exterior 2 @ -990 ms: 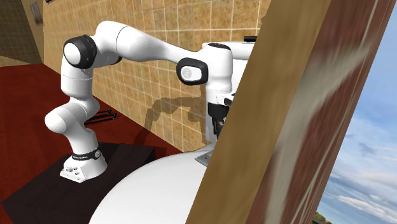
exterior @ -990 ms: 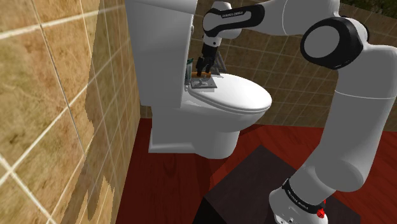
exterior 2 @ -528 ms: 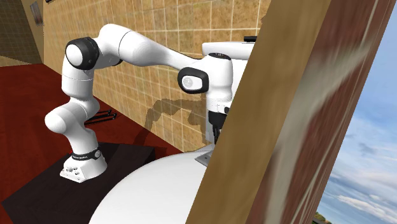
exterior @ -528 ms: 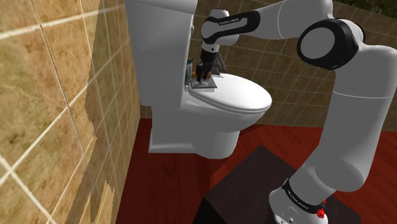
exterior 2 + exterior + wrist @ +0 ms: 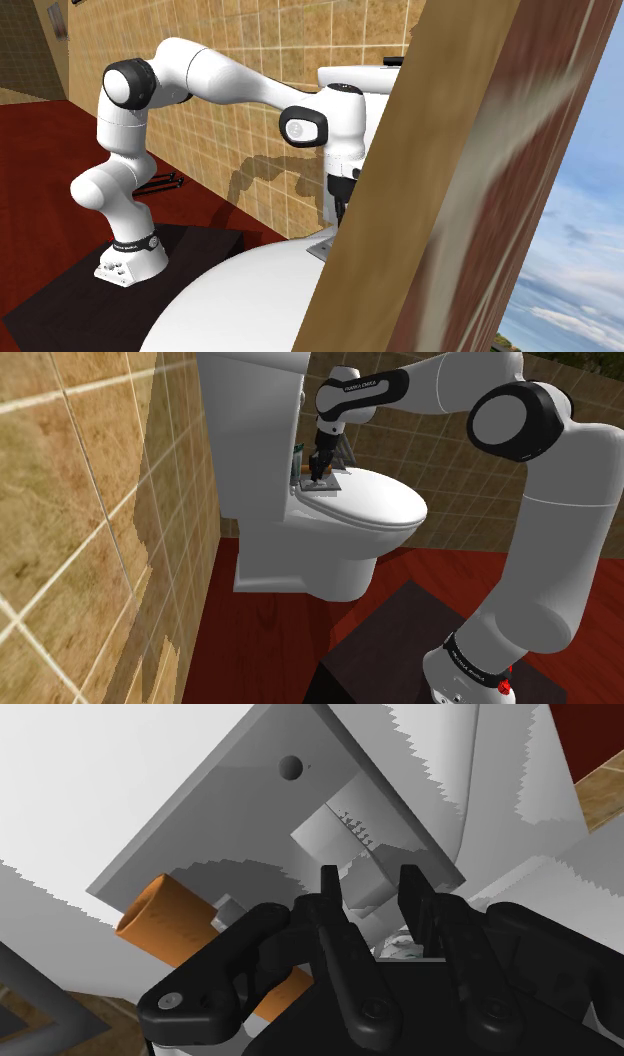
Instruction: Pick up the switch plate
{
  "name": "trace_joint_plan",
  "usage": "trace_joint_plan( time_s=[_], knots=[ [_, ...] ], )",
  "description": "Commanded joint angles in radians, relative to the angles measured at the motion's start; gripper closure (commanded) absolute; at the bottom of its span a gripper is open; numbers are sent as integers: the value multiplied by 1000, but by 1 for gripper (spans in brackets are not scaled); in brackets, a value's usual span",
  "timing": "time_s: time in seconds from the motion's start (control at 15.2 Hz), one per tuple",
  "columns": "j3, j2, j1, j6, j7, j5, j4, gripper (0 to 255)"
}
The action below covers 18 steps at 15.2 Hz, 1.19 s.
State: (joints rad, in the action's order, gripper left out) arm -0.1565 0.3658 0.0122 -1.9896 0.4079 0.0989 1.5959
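Two fingers (image 5: 330, 904), switch plate (image 5: 220, 814) toggle between (clasped)

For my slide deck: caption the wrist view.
Gripper poised at the grey switch plate lying on a white toilet.

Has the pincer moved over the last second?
Yes. The pincer has dropped lower against the toilet tank, closer to the switch plate on the lid.

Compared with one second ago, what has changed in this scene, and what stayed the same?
The arm dropped and brought the tool down onto the grey switch plate lying on the toilet lid. That happened in the first half second; since then it has hardly moved. The switch plate, the orange cylinder beside it and the toilet lid stayed in place.
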Motion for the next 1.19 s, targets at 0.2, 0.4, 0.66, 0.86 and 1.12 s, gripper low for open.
trace_joint_plan(
  time_s=[0.2,0.4,0.66,0.86,1.12],
  knots=[
    [-1,-7,0,37,-2,-2,-29,255],
    [-2,-14,-1,75,-5,-5,-60,255],
    [-3,-20,-2,126,-8,-7,-105,255],
    [-4,-21,-3,165,-10,-8,-143,255],
    [-4,-21,-4,194,-11,-8,-172,255]
  ],
)
